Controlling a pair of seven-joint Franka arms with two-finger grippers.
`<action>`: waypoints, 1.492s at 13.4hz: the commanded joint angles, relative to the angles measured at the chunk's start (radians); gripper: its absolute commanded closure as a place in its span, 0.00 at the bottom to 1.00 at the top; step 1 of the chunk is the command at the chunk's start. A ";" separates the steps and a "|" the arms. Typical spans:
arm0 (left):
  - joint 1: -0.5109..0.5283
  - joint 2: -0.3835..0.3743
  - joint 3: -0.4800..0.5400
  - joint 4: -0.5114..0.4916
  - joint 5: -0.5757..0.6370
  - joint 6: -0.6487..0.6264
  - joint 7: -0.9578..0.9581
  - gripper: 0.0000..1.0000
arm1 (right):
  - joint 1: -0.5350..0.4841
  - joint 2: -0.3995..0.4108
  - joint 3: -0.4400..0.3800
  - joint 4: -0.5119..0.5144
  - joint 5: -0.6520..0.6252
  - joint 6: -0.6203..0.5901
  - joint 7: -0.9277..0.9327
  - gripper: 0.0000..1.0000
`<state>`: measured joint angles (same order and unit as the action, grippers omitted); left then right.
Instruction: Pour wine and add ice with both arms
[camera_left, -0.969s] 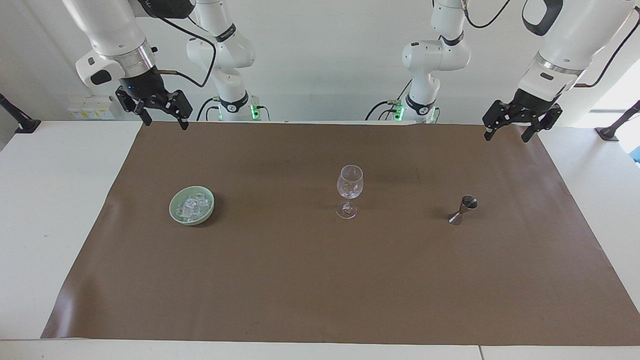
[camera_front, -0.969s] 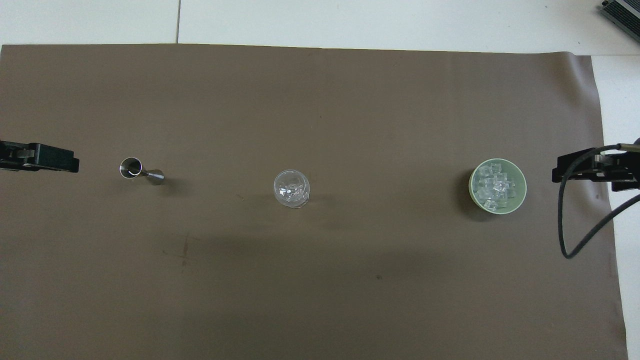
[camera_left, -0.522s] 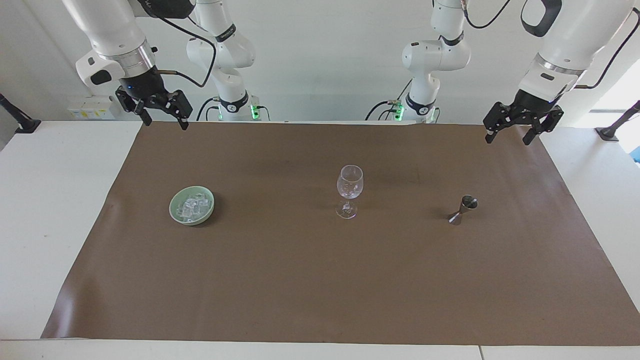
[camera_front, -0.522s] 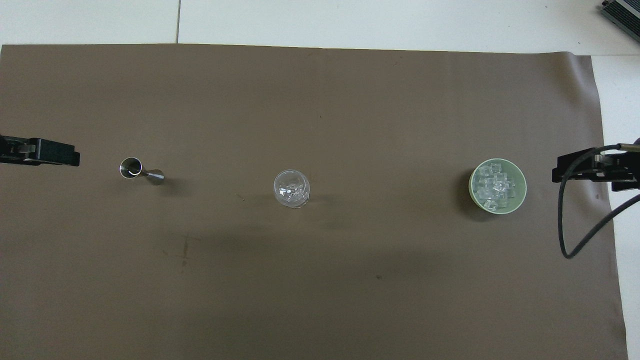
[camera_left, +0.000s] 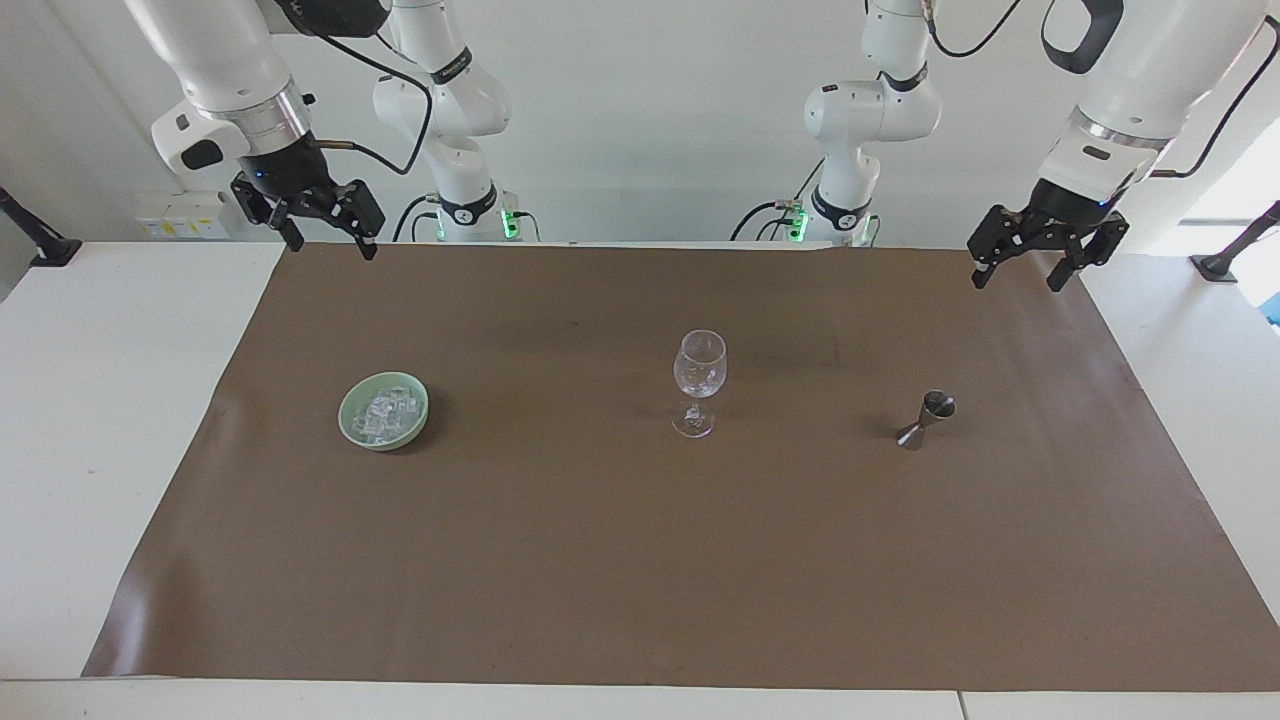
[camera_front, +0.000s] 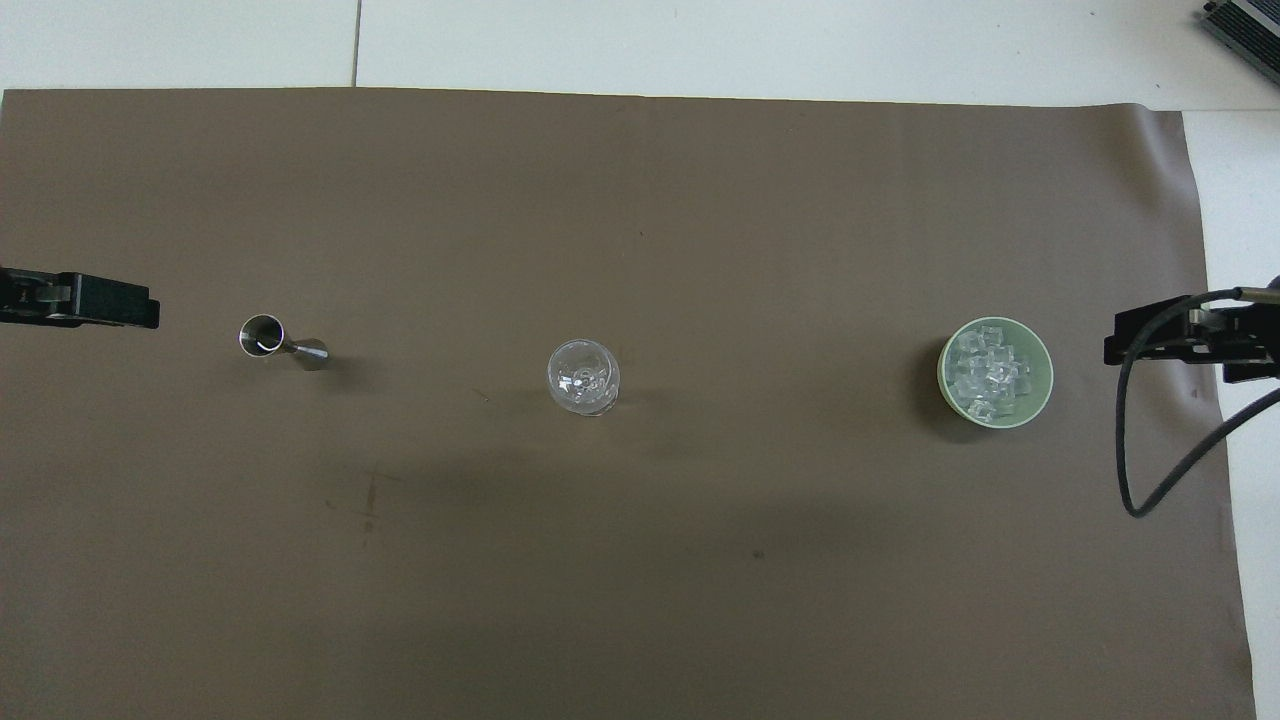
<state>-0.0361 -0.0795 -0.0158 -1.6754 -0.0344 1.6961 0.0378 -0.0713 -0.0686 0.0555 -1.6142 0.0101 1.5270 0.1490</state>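
A clear stemmed wine glass (camera_left: 699, 380) (camera_front: 583, 377) stands upright at the middle of the brown mat. The ice (camera_left: 385, 412) (camera_front: 990, 372) is heaped in a pale green bowl (camera_left: 352, 420) (camera_front: 1045, 380) toward the right arm's end. A small metal jigger (camera_left: 927, 418) (camera_front: 282, 342) stands toward the left arm's end. No wine shows. My left gripper (camera_left: 1017, 280) (camera_front: 80, 302) hangs open over the middle of the mat's left end, holding nothing. Over the mat's right end my right gripper (camera_left: 334, 247) (camera_front: 1170, 345) is open too, with nothing in it.
The brown mat (camera_left: 640, 560) covers most of the white table (camera_left: 100, 400). A black cable (camera_front: 1135, 470) loops down from the right wrist over the mat's edge beside the bowl.
The left gripper has drifted slightly above its end of the mat. The right gripper and the objects on the mat have not moved.
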 joint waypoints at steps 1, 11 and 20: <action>-0.016 -0.046 0.010 -0.067 -0.001 0.010 0.002 0.00 | -0.002 -0.016 0.001 -0.016 0.001 -0.008 -0.023 0.00; -0.019 -0.043 0.011 -0.076 -0.022 -0.007 -0.021 0.00 | -0.004 -0.016 0.001 -0.016 0.001 -0.010 -0.023 0.00; 0.018 0.191 0.034 0.187 -0.114 -0.147 -0.137 0.00 | -0.002 -0.016 0.001 -0.016 0.001 -0.008 -0.023 0.00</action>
<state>-0.0329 0.0381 0.0168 -1.5787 -0.1247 1.6027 -0.0517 -0.0713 -0.0686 0.0555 -1.6142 0.0101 1.5270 0.1490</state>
